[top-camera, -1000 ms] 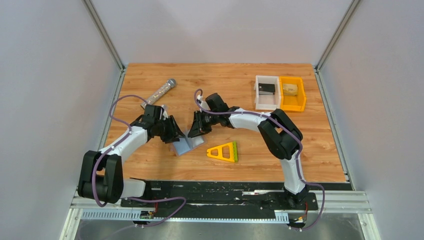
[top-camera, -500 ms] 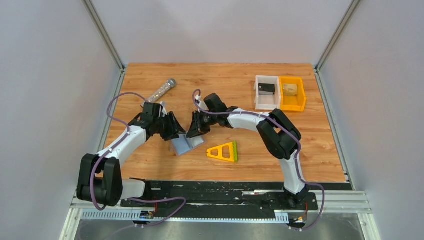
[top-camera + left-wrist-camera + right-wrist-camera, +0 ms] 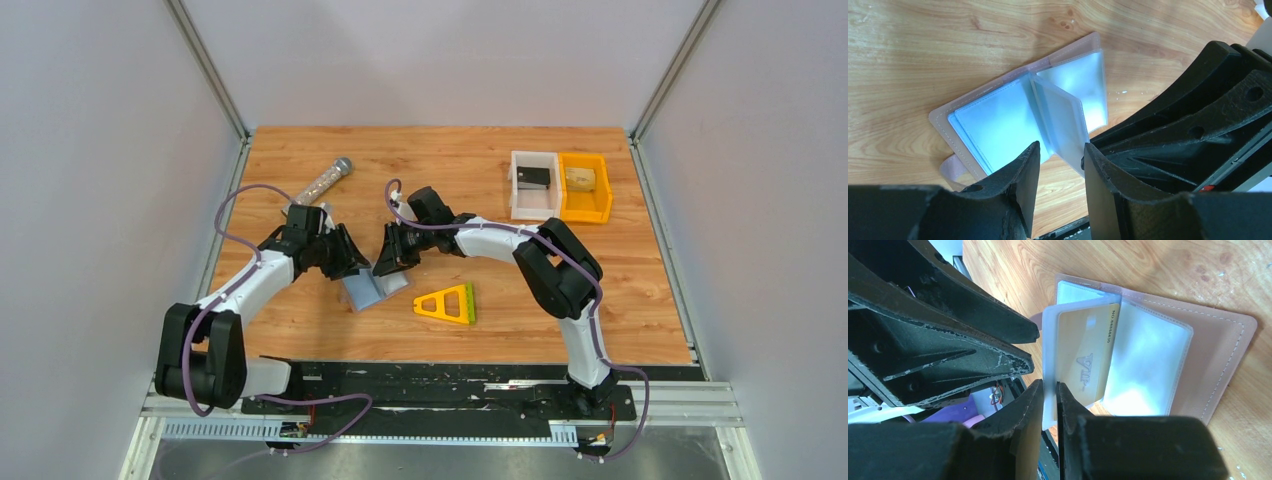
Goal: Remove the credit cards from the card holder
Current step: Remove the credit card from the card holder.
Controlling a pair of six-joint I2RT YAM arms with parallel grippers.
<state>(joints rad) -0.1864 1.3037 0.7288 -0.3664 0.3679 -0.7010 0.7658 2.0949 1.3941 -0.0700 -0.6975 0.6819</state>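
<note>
On wooden table [image 3: 620, 290] amid grey walls [image 3: 110, 150]: right gripper [image 3: 1049, 390] tight on card holder [image 3: 993, 120], left gripper [image 3: 1061, 150] agape.

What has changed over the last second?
The left hand edged slightly toward the table's far side; nothing was visibly taken or released. The right hand stays at the card holder, shut on the clear sleeve holding the gold credit card. Triangular frame unmoved.

Yellow triangle [image 3: 468, 303], white bin [image 3: 535, 206], yellow bin [image 3: 586, 207], microphone [image 3: 322, 183]
</note>
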